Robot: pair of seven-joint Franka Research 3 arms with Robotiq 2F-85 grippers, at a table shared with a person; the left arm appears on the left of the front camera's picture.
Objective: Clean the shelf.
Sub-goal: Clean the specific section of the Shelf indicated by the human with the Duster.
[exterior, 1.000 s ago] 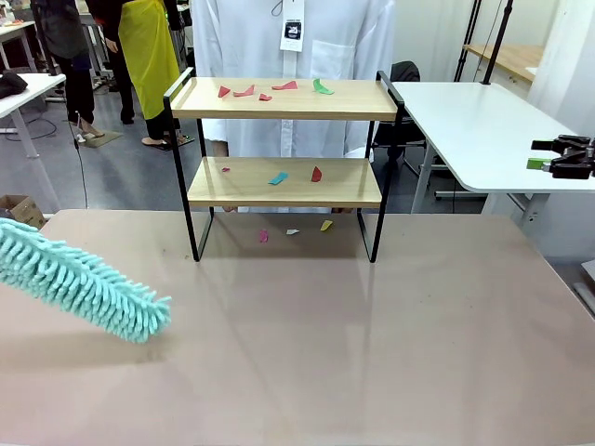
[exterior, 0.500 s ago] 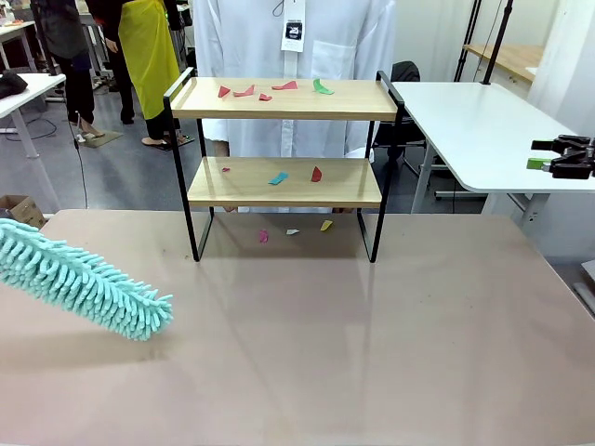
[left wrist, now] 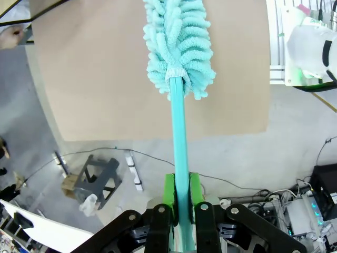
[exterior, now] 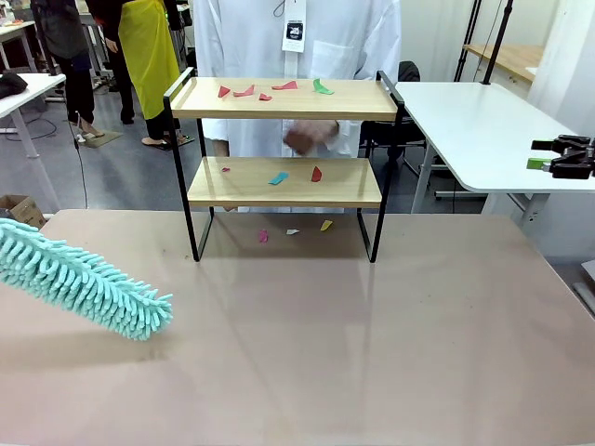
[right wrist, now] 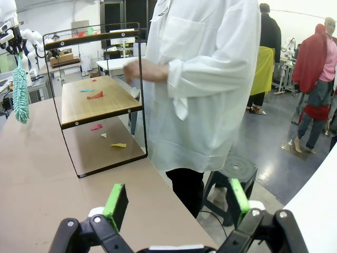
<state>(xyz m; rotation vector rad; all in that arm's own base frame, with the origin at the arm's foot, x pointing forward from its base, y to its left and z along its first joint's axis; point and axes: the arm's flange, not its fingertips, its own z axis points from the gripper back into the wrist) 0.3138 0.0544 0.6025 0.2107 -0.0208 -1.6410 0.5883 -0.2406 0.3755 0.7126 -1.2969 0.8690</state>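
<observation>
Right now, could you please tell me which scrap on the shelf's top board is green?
The rightmost scrap on the top board of the shelf, nearest the right end rail; the other four there are red.

Far middle of big table [exterior: 372, 353]: shelf [exterior: 279, 110]. Paper bits [exterior: 322, 87] on top board [exterior: 363, 98], more on lower board [exterior: 344, 186], more on table under shelf. Person [exterior: 251, 46] right behind shelf. Duster [exterior: 84, 283] front-left of shelf, above table's left side. Side table [exterior: 474, 130] far right.
</observation>
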